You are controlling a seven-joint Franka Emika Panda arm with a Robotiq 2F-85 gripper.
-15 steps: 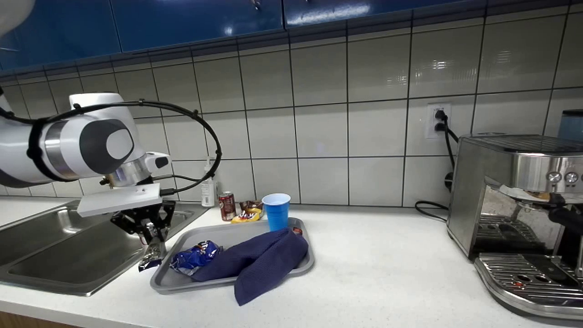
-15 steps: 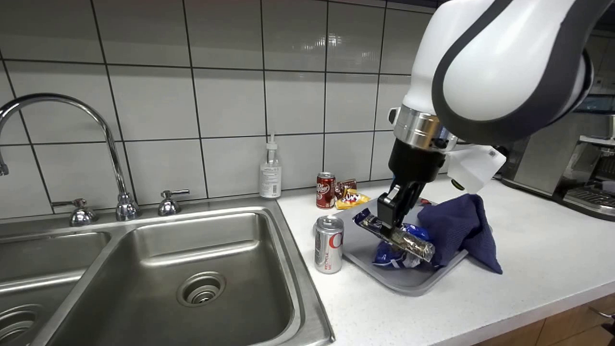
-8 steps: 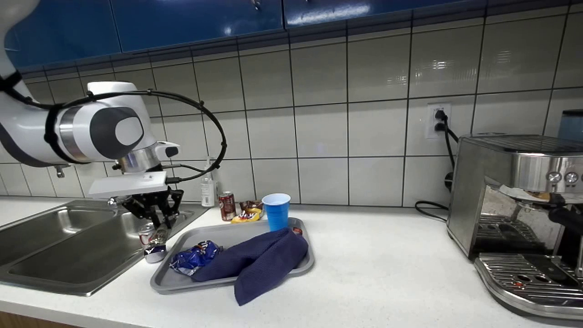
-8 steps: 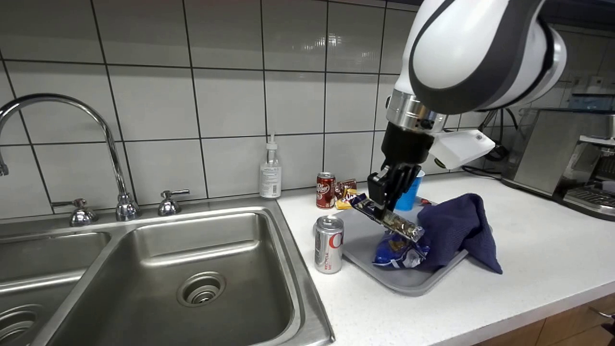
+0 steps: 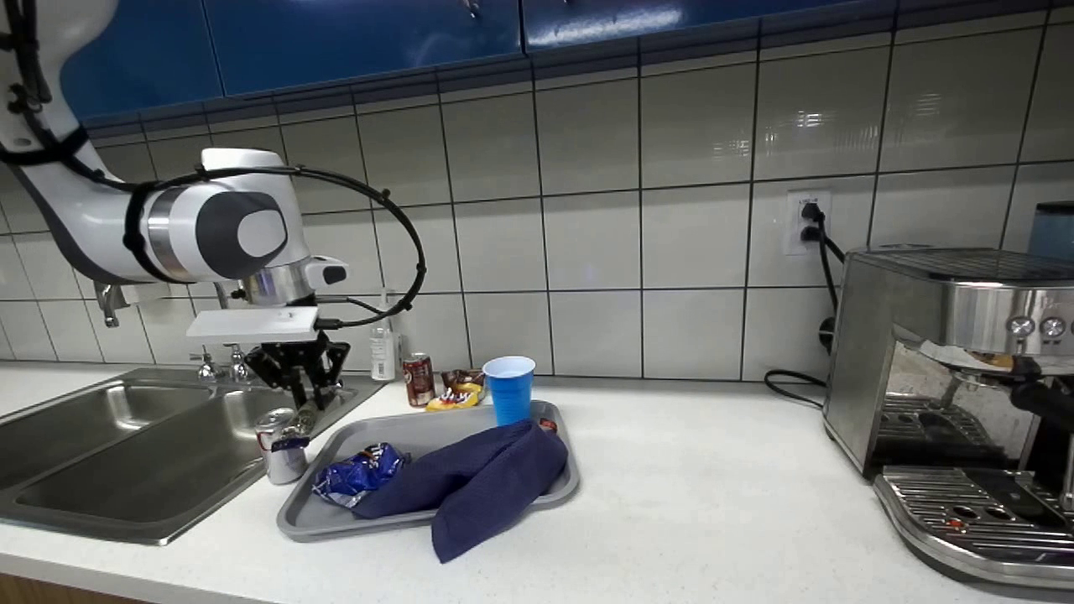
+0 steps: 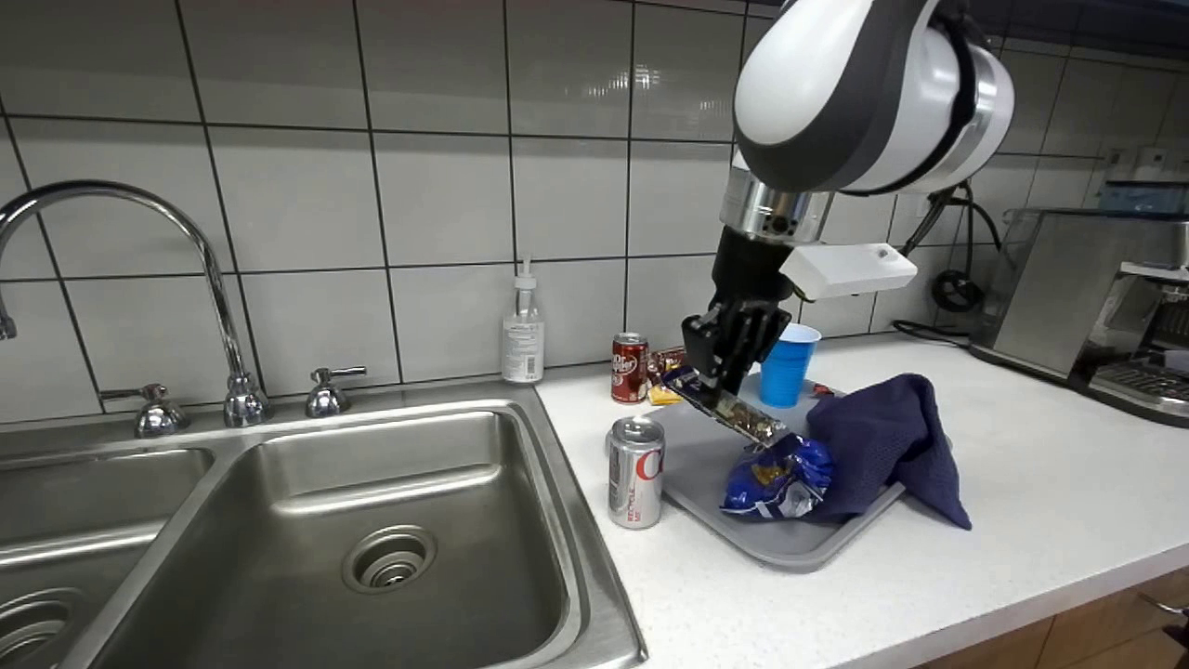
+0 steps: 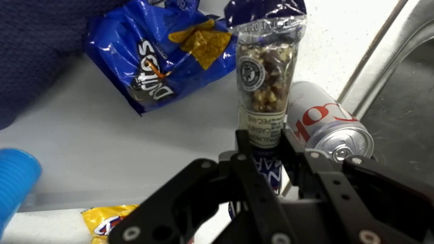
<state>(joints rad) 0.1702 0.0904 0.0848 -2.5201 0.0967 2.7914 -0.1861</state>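
Note:
My gripper [image 7: 265, 139] is shut on a wrapped nut bar [image 7: 266, 81], one finger along each side of the wrapper. In both exterior views the nut bar [image 6: 748, 423] hangs tilted above the counter. Below it a grey tray [image 6: 790, 550] holds a crumpled blue chip bag [image 6: 780, 478]. A dark blue cloth [image 5: 503, 482] lies partly over the tray's edge, and a blue cup [image 5: 509, 394] stands upright at its back. A silver can [image 6: 636, 478] stands between tray and sink; in the wrist view the silver can [image 7: 315, 115] appears just right of the bar.
A steel sink [image 6: 594, 567] with a faucet [image 6: 209, 269] adjoins the counter. Near the wall are a soap bottle [image 6: 523, 334], a red can [image 6: 630, 369] and snack packets, one a yellow packet [image 5: 456, 398]. An espresso machine [image 5: 940, 352] occupies the far end.
The gripper has risen and shifted back toward the wall, carrying the nut bar along. The blue cup and more of the chip bag now show from behind the arm. Tray and cloth stay put.

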